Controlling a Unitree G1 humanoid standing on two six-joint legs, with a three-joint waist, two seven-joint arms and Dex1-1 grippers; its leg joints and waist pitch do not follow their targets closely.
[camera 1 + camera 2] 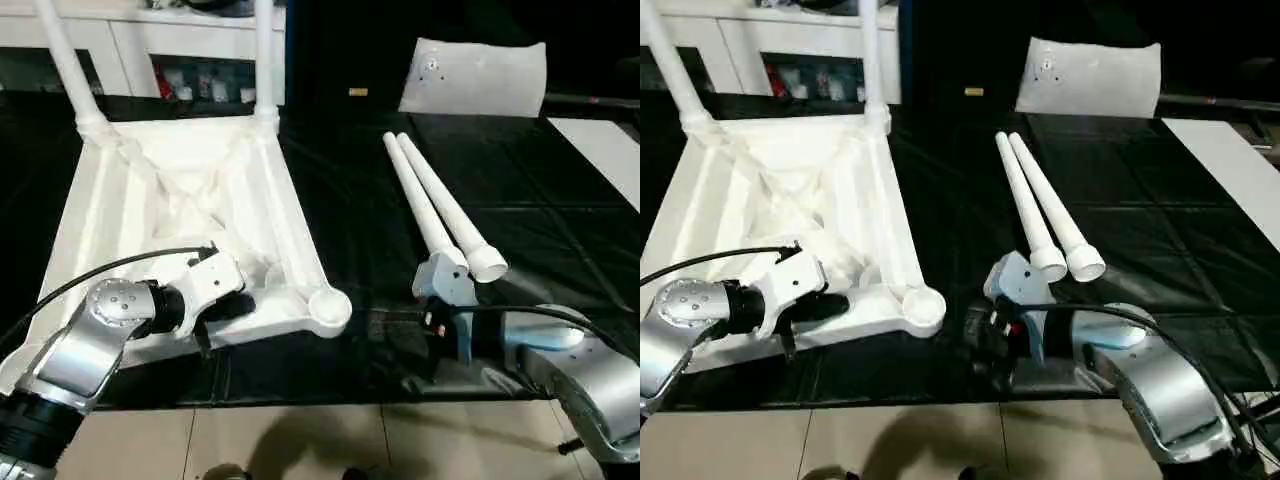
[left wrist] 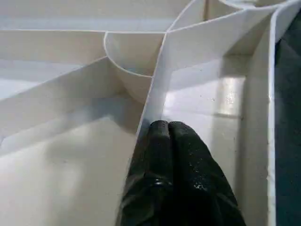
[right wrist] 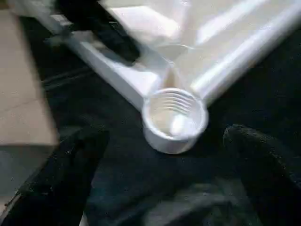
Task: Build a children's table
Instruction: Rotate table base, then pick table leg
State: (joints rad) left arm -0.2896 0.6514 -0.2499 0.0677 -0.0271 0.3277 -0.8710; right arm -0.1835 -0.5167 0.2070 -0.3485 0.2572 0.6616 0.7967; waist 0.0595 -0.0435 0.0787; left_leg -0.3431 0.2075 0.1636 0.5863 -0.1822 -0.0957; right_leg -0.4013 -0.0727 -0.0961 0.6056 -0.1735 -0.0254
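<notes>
Underneath, black sheeting (image 1: 520, 190) covers the worktop; left hand (image 2: 164, 129) closed, right hand (image 3: 164, 174) open.

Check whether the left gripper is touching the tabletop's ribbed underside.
Touching. In the left wrist view, the left gripper, shut, presses its fingertips against a rib wall of the tabletop underside, with no gap between them.

Both forearms (image 1: 70, 355) are rounded brushed silver with screw-dotted round joints, white wrist housings (image 1: 215, 280), thin black cables (image 1: 100, 270), and glossy black rubbery fingers (image 2: 171, 155)
</notes>
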